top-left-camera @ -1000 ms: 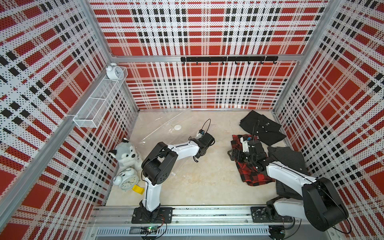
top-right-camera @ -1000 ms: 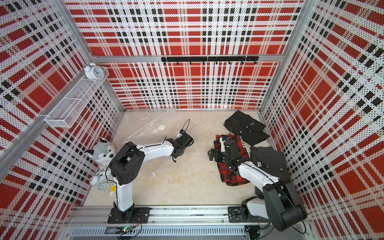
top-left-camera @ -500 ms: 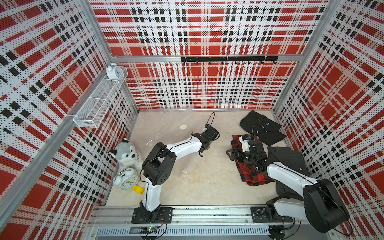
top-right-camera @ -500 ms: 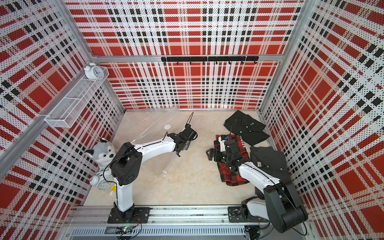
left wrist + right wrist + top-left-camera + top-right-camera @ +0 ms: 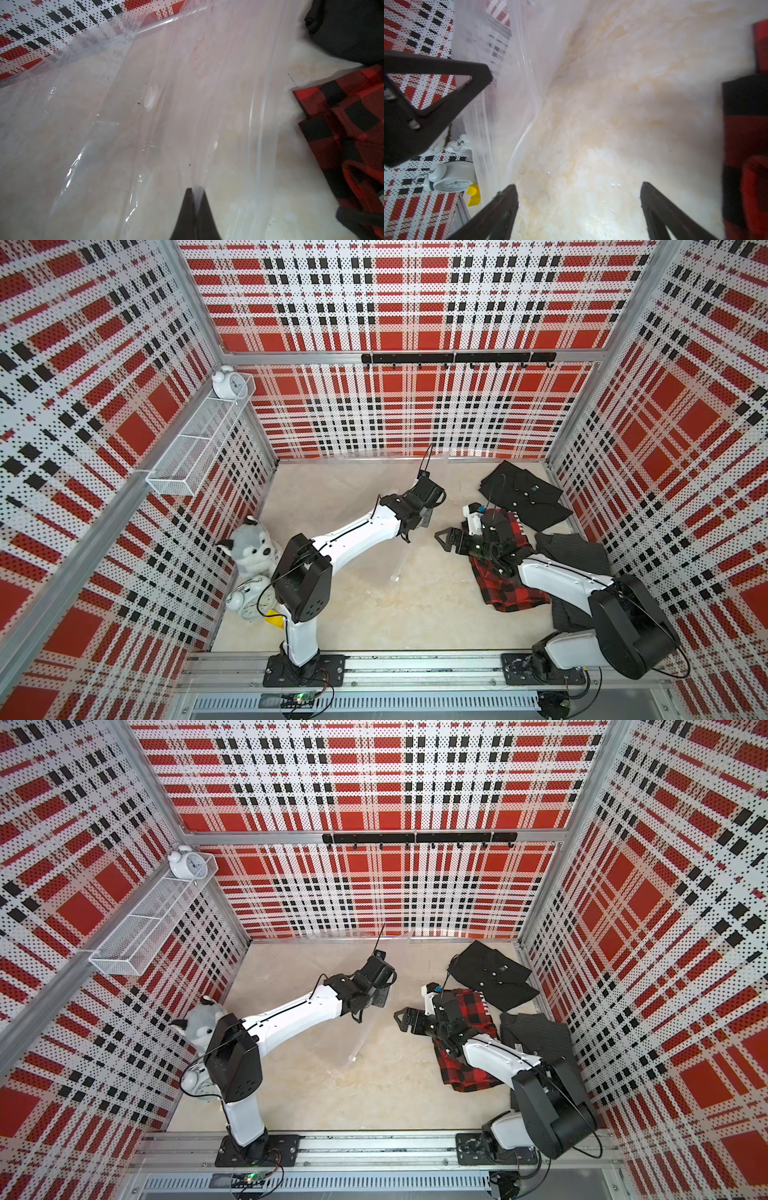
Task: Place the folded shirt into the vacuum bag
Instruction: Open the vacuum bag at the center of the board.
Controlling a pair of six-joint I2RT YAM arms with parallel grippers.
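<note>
The vacuum bag (image 5: 145, 135) is a clear plastic sheet with a round white valve (image 5: 151, 99). My left gripper (image 5: 195, 190) is shut on a fold of its edge and holds that edge up off the floor. In both top views the raised film (image 5: 357, 1027) hangs below the left gripper (image 5: 424, 522). The folded shirt (image 5: 503, 576) is red and black plaid and lies on the floor at the right. My right gripper (image 5: 444, 540) stands open just left of the shirt, over bare floor (image 5: 591, 124), with nothing between its fingers (image 5: 508, 199). It faces the bag's lifted edge (image 5: 517, 83).
Two dark shirts, one black (image 5: 523, 493) and one grey striped (image 5: 573, 556), lie beside the plaid one. A husky plush (image 5: 249, 547) and an alarm clock (image 5: 253, 601) sit by the left wall. A wire shelf (image 5: 199, 443) hangs above them.
My left gripper closed on the bag's edge, then moved right and up, lifting the film. My right gripper slid left off the plaid shirt toward the bag.
</note>
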